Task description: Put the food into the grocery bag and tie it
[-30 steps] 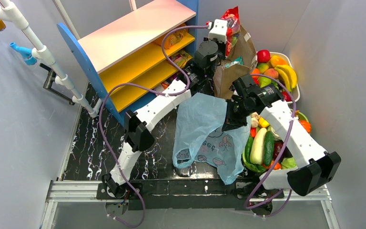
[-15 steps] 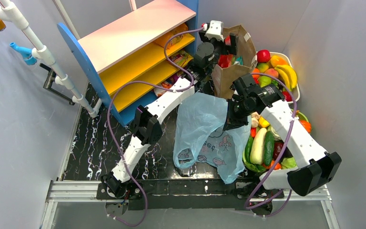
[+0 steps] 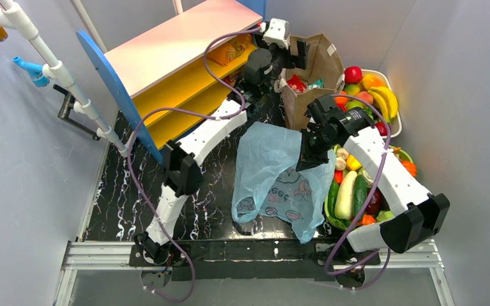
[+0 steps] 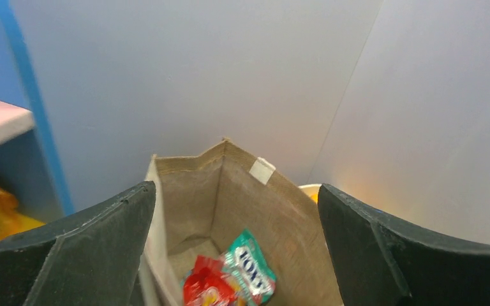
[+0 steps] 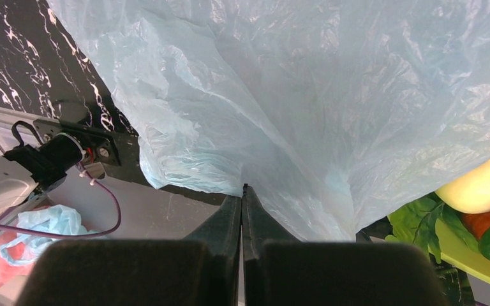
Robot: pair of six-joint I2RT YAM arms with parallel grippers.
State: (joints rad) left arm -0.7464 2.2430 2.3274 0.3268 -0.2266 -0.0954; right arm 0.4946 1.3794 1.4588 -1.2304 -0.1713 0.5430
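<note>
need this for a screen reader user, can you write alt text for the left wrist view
An open brown paper bag, seen from above, holds a red snack packet and a teal-and-white snack packet at its bottom. The left gripper hangs over it, jaws wide open and empty.

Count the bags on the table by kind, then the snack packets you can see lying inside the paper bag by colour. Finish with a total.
Brown paper bag: 1
Light-blue plastic bag: 1
Red snack packet: 1 clearly seen; more may be hidden beneath
Teal-and-white snack packet: 1
Total: 4
</note>
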